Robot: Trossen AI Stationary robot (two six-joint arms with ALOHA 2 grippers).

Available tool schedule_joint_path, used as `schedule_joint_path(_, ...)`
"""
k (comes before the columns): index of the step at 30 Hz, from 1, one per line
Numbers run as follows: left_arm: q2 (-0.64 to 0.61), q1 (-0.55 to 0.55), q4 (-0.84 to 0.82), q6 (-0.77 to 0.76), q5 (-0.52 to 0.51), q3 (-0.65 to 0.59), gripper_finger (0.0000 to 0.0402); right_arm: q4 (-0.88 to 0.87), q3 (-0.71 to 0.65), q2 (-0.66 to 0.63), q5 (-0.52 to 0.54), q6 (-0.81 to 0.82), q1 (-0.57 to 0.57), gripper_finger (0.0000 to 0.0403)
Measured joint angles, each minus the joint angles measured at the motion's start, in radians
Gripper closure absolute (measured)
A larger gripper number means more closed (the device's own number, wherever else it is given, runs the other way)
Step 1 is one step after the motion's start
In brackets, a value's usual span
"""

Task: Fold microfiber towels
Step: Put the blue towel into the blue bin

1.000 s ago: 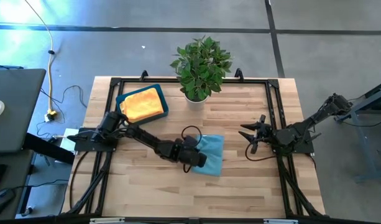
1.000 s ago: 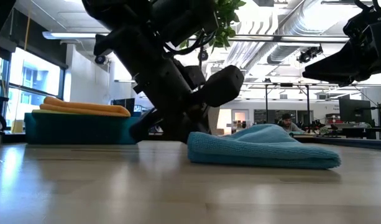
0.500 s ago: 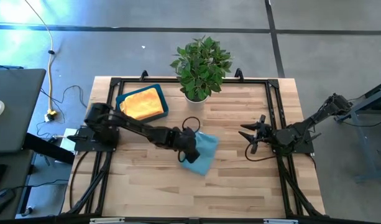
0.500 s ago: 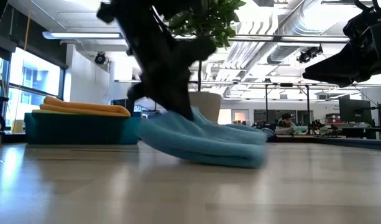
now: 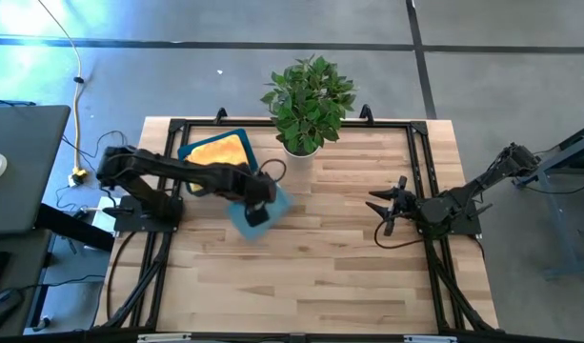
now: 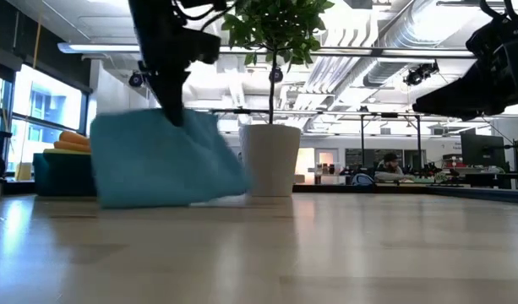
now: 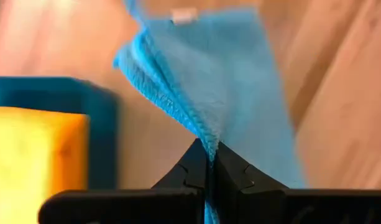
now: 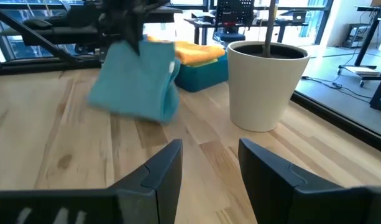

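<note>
High view: left gripper [image 5: 257, 204] clamps the teal towel [image 5: 254, 209] beside the tray's [image 5: 251, 164] edge; right gripper [image 5: 380, 210] apart.

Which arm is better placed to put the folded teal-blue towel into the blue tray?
The left: its claw is shut on the teal-blue microfiber towel beside the blue rectangular tray. The right claw waits far off.
</note>
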Motion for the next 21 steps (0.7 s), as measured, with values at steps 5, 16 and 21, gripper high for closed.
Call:
schedule_joint_path(5,-0.065,0.053,-0.141,0.084,-0.06,0.0,0.0401,-0.007,0.0,-0.004,0.0,0.0,0.0,0.0254)
schedule_joint_path(16,-0.152,0.189,-0.306,0.254,-0.18,0.001,0.0401,-0.014,0.0,-0.002,0.0,0.0,0.0,0.0254)
schedule_joint_path(21,-0.185,0.254,-0.31,0.293,-0.22,0.001,0.0401,-0.022,0.0,-0.002,0.0,0.0,0.0,0.0254)
